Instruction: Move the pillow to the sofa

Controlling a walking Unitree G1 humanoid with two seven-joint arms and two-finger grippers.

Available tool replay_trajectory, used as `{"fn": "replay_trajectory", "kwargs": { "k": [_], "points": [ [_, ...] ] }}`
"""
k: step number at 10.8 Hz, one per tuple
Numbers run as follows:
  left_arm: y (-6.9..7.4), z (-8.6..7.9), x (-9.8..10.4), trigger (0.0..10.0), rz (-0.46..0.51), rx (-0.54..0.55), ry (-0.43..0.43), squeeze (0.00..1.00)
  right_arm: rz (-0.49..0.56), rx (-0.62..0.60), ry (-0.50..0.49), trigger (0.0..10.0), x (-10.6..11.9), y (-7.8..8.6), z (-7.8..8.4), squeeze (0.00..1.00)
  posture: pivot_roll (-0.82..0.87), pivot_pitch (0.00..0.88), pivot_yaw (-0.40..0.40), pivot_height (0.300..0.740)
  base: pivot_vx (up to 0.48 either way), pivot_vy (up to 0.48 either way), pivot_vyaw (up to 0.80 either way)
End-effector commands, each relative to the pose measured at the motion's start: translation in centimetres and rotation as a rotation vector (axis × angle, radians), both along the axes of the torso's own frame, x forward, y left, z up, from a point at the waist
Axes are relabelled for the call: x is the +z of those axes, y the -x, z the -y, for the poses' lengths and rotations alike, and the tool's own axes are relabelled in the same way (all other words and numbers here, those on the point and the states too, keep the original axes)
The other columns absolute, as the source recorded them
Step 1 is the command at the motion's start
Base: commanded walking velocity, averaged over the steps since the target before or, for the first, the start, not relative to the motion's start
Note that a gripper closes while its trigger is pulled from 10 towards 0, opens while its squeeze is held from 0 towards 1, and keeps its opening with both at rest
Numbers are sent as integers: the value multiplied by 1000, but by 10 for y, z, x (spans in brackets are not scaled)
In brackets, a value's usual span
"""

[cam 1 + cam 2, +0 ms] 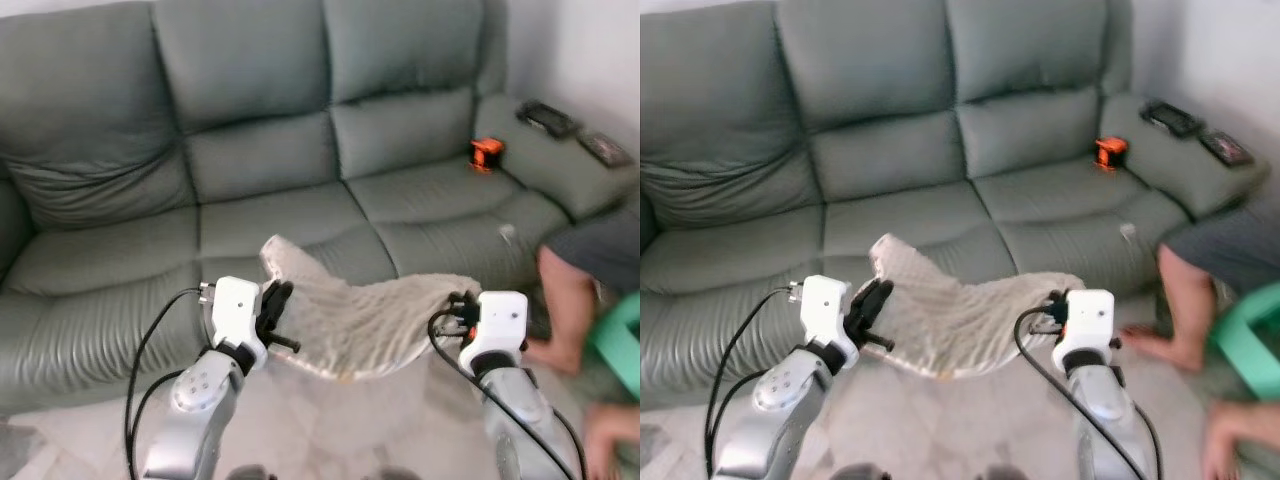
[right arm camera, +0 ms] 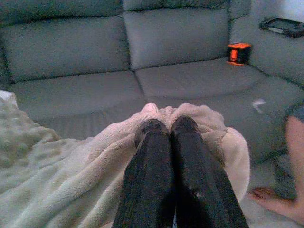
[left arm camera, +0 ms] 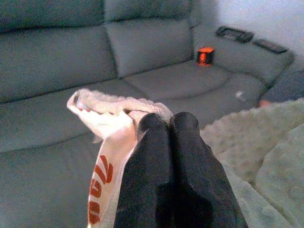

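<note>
Left gripper (image 1: 283, 318) and right gripper (image 1: 452, 312) are each clamped on a pillow (image 1: 350, 315) edge; thin corner holds risk slipping short of the sofa (image 1: 290, 215).

Both head eyes looked down at the grey-green leather sofa (image 1: 300, 170); each wrist camera looked along its closed fingers toward it, close up.

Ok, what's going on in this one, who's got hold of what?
The robot stands in front of the grey sofa holding a beige fuzzy pillow between both arms. The left gripper is shut on one corner, the right gripper on the opposite edge, so the pillow sags between them above the floor, not yet on the seat. A person's leg is beside the sofa's right end.
</note>
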State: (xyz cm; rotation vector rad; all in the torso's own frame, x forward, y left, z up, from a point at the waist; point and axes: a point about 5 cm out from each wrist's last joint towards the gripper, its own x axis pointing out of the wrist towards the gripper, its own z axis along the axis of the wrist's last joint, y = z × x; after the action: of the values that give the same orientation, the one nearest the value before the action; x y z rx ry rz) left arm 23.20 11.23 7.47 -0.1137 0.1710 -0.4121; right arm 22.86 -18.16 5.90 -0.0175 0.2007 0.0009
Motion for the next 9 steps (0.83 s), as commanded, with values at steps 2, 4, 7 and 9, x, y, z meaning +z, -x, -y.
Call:
{"fn": "replay_trajectory", "kwargs": {
  "k": [2, 4, 7, 9],
  "points": [
    [-4, -2, 7, 10000, 34, 7, -1, 0, 33, 31, 37, 10000, 6, -3, -4, 0, -57, 0, 16, 740, 308, 0, 0],
    [-3, 0, 7, 10000, 34, 1, 0, 0, 29, 34, 29, 10000, 6, -3, -5, 0, -57, 0, 14, 740, 306, 0, 203],
    [-4, 1, 7, 10000, 36, 0, 5, 0, 32, 38, 25, 10000, 6, -4, -4, 0, -62, 0, 13, 740, 328, 0, 404],
    [-5, 2, 7, 10000, 35, -3, 6, 0, 29, 35, 26, 10000, 6, -4, -4, 0, -62, 0, 12, 740, 330, 0, 0]
  ]
}}
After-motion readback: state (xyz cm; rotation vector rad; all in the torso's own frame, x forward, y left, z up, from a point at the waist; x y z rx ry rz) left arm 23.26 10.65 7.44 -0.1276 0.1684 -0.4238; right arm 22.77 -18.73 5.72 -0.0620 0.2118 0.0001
